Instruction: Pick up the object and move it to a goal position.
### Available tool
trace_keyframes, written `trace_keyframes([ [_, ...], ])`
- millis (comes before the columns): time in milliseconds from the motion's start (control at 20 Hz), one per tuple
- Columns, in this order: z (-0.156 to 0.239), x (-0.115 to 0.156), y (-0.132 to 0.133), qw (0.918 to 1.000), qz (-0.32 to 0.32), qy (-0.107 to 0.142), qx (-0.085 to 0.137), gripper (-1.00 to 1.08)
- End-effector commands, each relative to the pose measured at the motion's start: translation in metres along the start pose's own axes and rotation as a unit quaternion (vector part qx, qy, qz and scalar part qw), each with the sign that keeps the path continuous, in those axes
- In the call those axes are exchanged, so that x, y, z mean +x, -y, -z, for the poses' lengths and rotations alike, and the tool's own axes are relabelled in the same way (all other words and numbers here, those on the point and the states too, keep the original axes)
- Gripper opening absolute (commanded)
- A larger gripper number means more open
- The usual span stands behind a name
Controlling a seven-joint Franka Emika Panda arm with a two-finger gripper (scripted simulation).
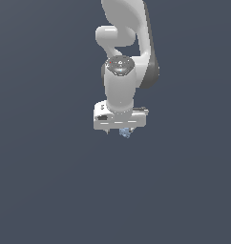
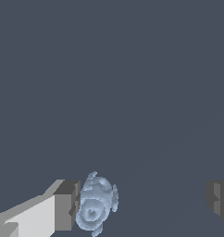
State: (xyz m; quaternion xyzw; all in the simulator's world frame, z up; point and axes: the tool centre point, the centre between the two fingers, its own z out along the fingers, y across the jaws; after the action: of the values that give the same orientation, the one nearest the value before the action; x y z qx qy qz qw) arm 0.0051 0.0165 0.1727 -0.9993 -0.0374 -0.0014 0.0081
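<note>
The object [image 2: 96, 205] is a tiny pale-blue knobbly lump lying between my fingers. In the wrist view it sits right against the inner face of one grey finger pad [image 2: 67, 206], while the other pad [image 2: 219, 199] stands far off with a wide gap. My gripper [image 2: 142, 203] is open. In the exterior view the object [image 1: 125, 134] peeks out just under the white hand of the gripper [image 1: 119, 130], toward that view's right side of it. The fingers themselves are mostly hidden there by the hand.
The white arm [image 1: 121, 71] rises above the hand in the exterior view. A plain dark grey-blue surface [image 1: 50, 181] fills everything else in both views.
</note>
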Motion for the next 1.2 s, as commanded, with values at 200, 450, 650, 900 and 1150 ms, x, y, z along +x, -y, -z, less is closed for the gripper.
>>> trace_keyframes([
  [200, -0.003, -0.002, 0.002, 1.0000, -0.008, 0.000, 0.000, 1.00],
  [450, -0.009, -0.008, 0.007, 0.9996, -0.030, 0.000, -0.001, 1.00],
  [650, -0.018, -0.016, 0.012, 0.9984, -0.057, 0.001, -0.001, 1.00],
  [900, -0.032, -0.029, 0.021, 0.9946, -0.103, 0.001, -0.002, 1.00],
  [1150, -0.048, -0.047, 0.031, 0.9872, -0.160, 0.001, -0.004, 1.00],
])
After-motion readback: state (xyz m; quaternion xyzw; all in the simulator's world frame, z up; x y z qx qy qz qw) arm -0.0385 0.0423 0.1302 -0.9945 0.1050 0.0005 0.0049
